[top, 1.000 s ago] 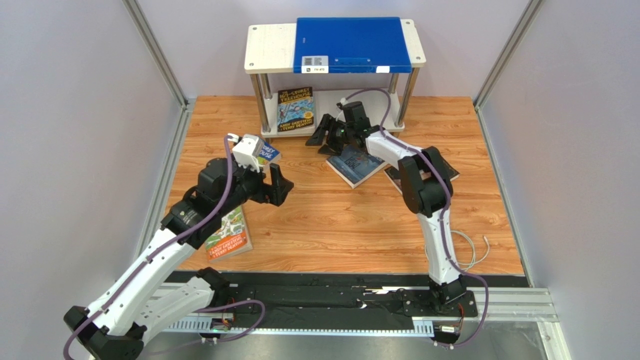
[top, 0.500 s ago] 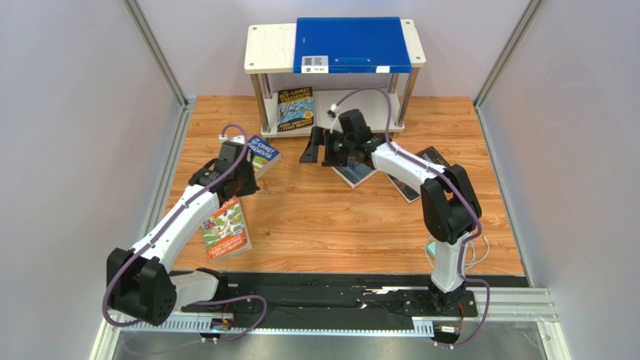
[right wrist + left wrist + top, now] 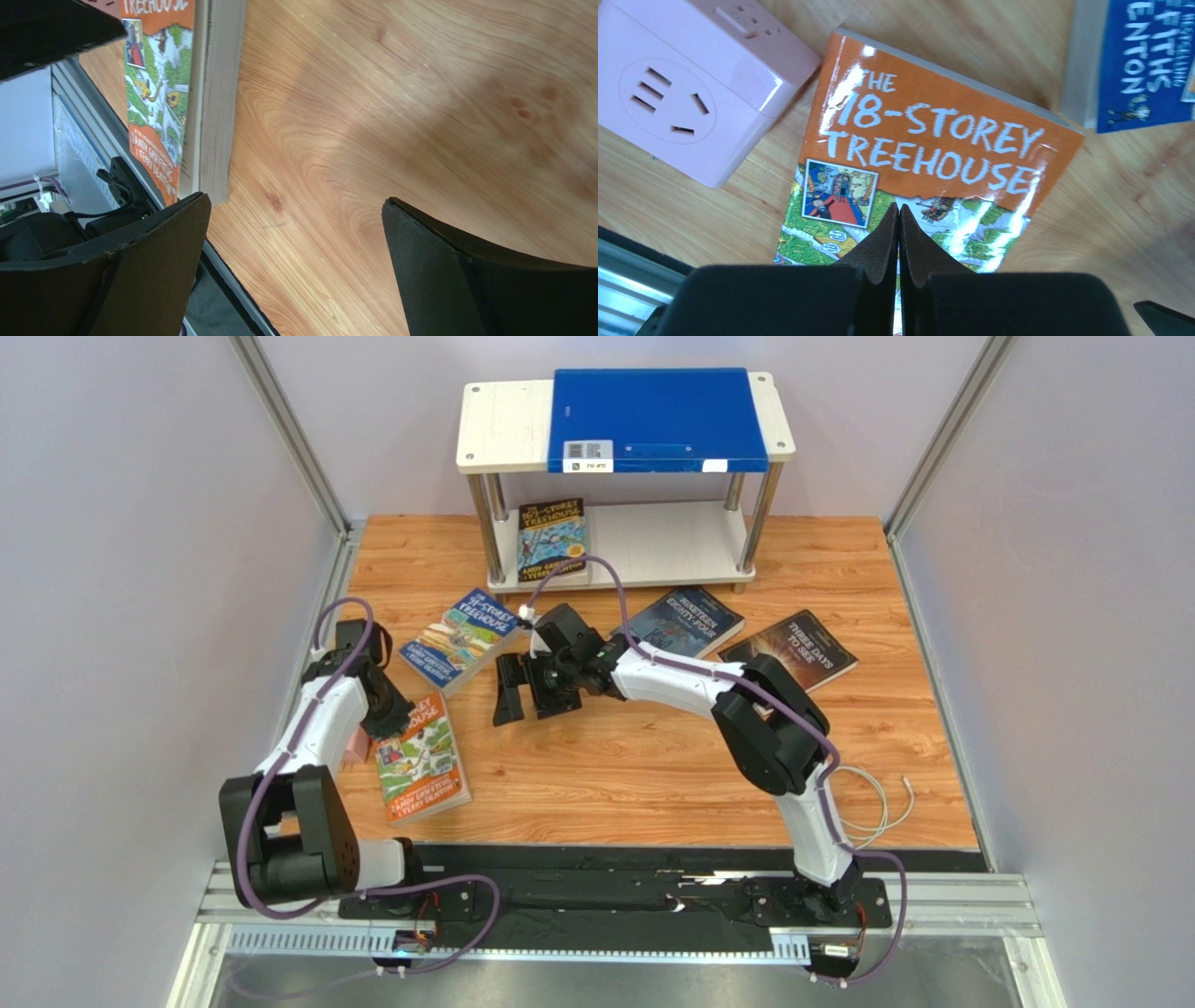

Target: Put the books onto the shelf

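While the left gripper (image 3: 899, 241) hangs over the orange-red cartoon paperback (image 3: 934, 161), its black fingers are pressed together on nothing. Pink plastic socket block (image 3: 696, 84) sits just beside that book's corner, near the left edge of the wooden tabletop (image 3: 631, 770).

Right gripper (image 3: 530, 693): jaws spread wide, holding nothing, just right of the blue cartoon paperback (image 3: 463, 636). Bare wood runs from it to the near edge.

Dark yellow-titled paperback (image 3: 551, 536) sits at the left end of the lower board of the white two-tier shelf with silver posts (image 3: 505, 423); the board is bare to its right. Navy paperback (image 3: 683, 620) and black-brown paperback (image 3: 802, 647) lie flat before the shelf.
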`<state>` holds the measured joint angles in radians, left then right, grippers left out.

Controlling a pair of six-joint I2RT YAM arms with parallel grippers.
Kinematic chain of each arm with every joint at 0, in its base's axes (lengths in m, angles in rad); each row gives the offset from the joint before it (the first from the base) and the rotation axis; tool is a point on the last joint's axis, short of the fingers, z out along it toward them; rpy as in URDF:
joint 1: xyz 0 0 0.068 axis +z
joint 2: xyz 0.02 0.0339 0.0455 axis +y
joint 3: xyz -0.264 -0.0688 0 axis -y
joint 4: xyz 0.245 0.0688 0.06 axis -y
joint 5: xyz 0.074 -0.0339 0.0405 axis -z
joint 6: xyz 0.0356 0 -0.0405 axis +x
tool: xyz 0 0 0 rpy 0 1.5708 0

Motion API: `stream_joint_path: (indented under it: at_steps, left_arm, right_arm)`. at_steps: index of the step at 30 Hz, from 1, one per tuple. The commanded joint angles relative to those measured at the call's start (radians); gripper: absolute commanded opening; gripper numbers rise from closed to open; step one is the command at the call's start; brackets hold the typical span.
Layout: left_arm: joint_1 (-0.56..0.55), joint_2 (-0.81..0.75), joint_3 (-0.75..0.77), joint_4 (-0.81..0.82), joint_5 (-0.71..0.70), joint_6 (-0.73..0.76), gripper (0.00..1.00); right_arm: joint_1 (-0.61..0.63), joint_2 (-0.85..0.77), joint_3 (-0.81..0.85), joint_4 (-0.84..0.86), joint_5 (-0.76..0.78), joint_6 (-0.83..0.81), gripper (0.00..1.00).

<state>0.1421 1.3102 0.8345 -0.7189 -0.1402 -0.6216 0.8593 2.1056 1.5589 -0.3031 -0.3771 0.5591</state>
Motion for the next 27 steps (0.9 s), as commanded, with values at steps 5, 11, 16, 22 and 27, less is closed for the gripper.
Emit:
stream_joint_path:
  at_steps: [5,11,16,22,27]
  left_arm:
    - [0.066,0.061,-0.009,-0.082,-0.105,-0.050,0.00]
    - [0.113,0.069,-0.032,-0.083,-0.114,-0.081,0.00]
    - [0.114,0.110,-0.023,-0.071,-0.082,-0.063,0.00]
    - [0.114,0.150,-0.064,-0.027,-0.070,-0.055,0.00]
    - [0.114,0.132,-0.049,-0.079,-0.123,-0.101,0.00]
  right_arm:
    - [0.035,0.068,0.128,0.039,-0.031,0.055,1.00]
    - [0.056,0.105,0.173,0.044,-0.049,0.070,1.00]
    - [0.072,0.142,0.211,0.039,-0.069,0.078,0.98]
    - [0.093,0.166,0.230,0.055,-0.089,0.101,0.98]
    - [0.107,0.183,0.250,0.059,-0.098,0.110,0.98]
